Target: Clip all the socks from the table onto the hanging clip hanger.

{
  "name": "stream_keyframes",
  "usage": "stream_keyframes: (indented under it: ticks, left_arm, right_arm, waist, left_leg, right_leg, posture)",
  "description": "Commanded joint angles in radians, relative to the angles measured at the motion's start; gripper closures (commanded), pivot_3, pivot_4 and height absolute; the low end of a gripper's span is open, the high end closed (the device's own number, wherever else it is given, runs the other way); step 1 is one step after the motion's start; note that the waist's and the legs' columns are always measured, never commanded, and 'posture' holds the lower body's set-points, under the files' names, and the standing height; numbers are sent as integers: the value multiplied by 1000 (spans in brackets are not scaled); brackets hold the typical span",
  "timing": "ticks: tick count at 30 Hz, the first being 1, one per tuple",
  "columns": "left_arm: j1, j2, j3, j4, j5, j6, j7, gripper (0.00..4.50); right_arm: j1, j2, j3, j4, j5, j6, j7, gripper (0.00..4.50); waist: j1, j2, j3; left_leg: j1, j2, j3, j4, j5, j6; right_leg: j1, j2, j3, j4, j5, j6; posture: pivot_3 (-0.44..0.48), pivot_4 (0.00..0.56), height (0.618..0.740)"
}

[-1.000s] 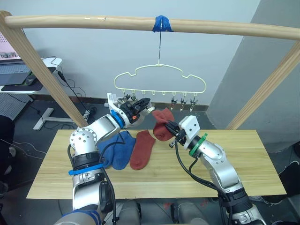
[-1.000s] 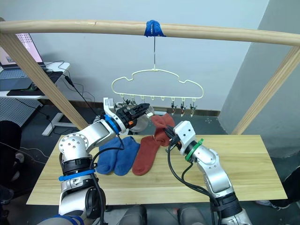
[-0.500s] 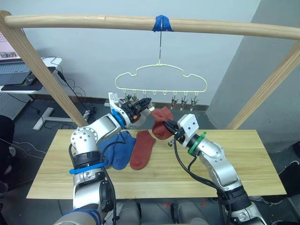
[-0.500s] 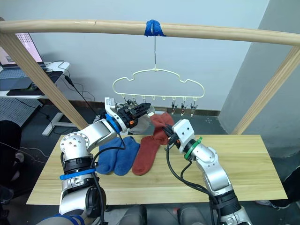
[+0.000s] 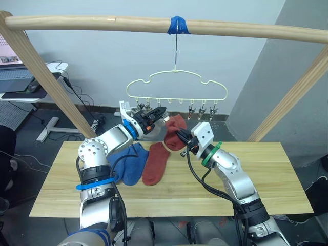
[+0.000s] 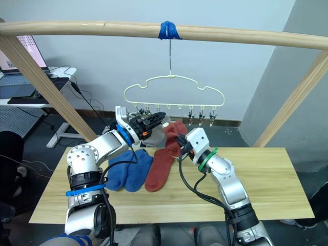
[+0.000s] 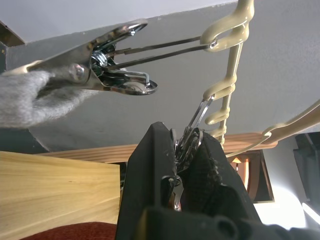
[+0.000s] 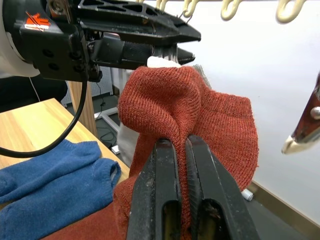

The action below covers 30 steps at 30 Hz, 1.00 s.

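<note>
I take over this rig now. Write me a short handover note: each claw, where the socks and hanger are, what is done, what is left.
Left claw: shut on a metal clip of the clip hanger, which hangs from the wooden rail.
Right claw: shut on a rust-red sock, held up beside the left claw, just below the clips.
Done: a grey sock already hangs in a neighbouring clip.
On the table: two blue socks and a second rust-red sock.
Left: feed the held sock into the pinched clip, then clip the three from the table.
</note>
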Motion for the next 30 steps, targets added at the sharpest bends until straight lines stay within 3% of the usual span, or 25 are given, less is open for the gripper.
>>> stream_keyframes:
  ticks: [1,3,9,12,17,18,23,30]
  left_arm:
    - [15,20,-28,-25,29,-8,-28,4190]
    - [21,28,-46,-38,53,-28,-53,4190]
    - [33,42,-46,-67,51,-44,-96,2381]
    - [38,59,-39,-80,41,-28,-103,1493]
    - [123,178,-57,-213,38,31,-169,44]
    - [147,204,-60,-252,29,46,-186,44]
    - [244,296,-61,-402,11,61,-232,0]
    - [366,296,-57,-542,1,23,-210,0]
  right_arm:
    - [-22,1,1,-22,4,-7,2,4483]
    - [-19,-2,2,-20,4,-6,6,4483]
    - [-23,6,1,-23,12,9,3,4500]
    - [-27,12,1,-19,16,13,4,4500]
    - [-41,53,-16,35,67,55,18,4500]
    - [-47,63,-26,52,82,67,16,4500]
    - [-81,70,-74,128,120,81,25,3004]
    - [-54,-21,-95,96,119,93,61,602]
  waist:
    - [1,0,0]
    - [3,0,0]
    - [9,0,0]
    - [17,0,0]
    - [19,0,0]
    - [16,0,0]
    - [41,0,0]
    - [77,0,0]
  left_leg:
    - [0,0,0,0,0,0]
    - [0,0,0,0,0,0]
    - [-2,0,0,-1,0,0]
    - [-12,0,0,0,0,-1]
    - [-14,1,-1,1,0,-1]
    - [-14,1,-1,0,0,-1]
    - [-14,1,-3,-1,2,-4]
    - [-15,-1,-7,0,1,-2]
  right_leg:
    - [0,0,0,0,0,0]
    - [0,0,0,0,0,0]
    - [-2,0,0,0,0,0]
    - [-13,0,-1,2,0,0]
    - [-15,-1,-2,2,3,-5]
    - [-15,-1,-2,2,3,-5]
    - [-15,-2,-5,1,3,-5]
    - [-13,-4,-10,1,3,-5]
  posture:
    - [20,149,740]
    - [20,147,740]
    - [24,143,740]
    - [33,137,740]
    - [53,127,740]
    - [70,124,740]
    - [113,120,740]
    - [153,134,740]
